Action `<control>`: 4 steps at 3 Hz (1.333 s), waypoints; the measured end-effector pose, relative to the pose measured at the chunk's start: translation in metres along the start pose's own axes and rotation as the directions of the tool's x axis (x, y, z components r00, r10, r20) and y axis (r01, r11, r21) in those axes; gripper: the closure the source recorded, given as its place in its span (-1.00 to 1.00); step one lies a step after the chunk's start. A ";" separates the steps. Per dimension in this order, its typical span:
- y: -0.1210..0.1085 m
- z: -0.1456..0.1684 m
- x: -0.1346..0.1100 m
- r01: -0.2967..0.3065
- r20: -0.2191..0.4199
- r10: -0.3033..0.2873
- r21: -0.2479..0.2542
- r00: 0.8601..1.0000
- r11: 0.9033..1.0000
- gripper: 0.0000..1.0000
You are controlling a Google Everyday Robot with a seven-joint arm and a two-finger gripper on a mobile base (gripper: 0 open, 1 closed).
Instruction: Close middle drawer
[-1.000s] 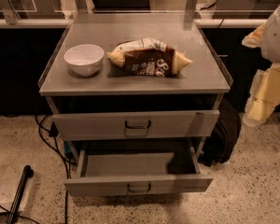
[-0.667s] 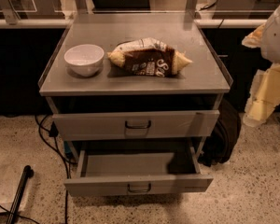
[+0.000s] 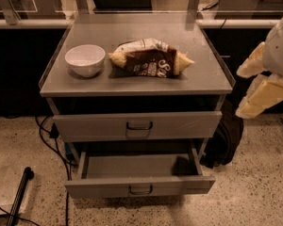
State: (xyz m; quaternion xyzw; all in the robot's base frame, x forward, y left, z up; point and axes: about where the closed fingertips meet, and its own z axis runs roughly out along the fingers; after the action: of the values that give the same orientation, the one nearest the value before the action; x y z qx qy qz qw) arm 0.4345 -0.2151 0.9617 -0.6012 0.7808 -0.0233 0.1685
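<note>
Camera view, going left to right: down on the speckled floor at the far left there's a thin black pole [image 3: 19, 197] lying at a slant, with some black cables [image 3: 51, 147] running next to the cabinet. The grey metal cabinet [image 3: 212, 74] has a flat top. A small round white bowl [image 3: 85, 59] stands on its left part. Just right of that, a crumpled brown and cream snack bag [image 3: 151, 56] is lying on its side, not touching the bowl.

Under the top is the taller grey upper drawer [image 3: 85, 125] with the larger dark handle, sticking out only a little. Below it is the grey metal middle drawer [image 3: 99, 187] with its small dark loop handle. It's pulled way out toward the camera, so you can look straight down into it. As far as I can see it's got nothing in it.

A dark bag-like thing [image 3: 225, 142] sits on the floor at the cabinet's right side. The white and cream gripper [image 3: 257, 86] hangs at the right edge, off to the side of the cabinet above the level of its top, well apart from the middle drawer. It's partly open. Can't tell if it's closing.
</note>
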 end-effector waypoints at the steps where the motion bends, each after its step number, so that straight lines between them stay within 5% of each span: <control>1: 0.018 0.040 0.009 -0.036 0.060 0.038 -0.023 0.997 0.999 0.43; 2: 0.036 0.084 0.017 -0.051 0.107 0.055 -0.042 0.993 0.998 0.89; 4: 0.037 0.090 0.019 -0.056 0.108 0.059 -0.037 0.992 0.998 1.00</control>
State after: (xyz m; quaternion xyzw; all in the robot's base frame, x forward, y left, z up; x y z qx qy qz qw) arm 0.4217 -0.2077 0.8637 -0.5817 0.7877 0.0276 0.2010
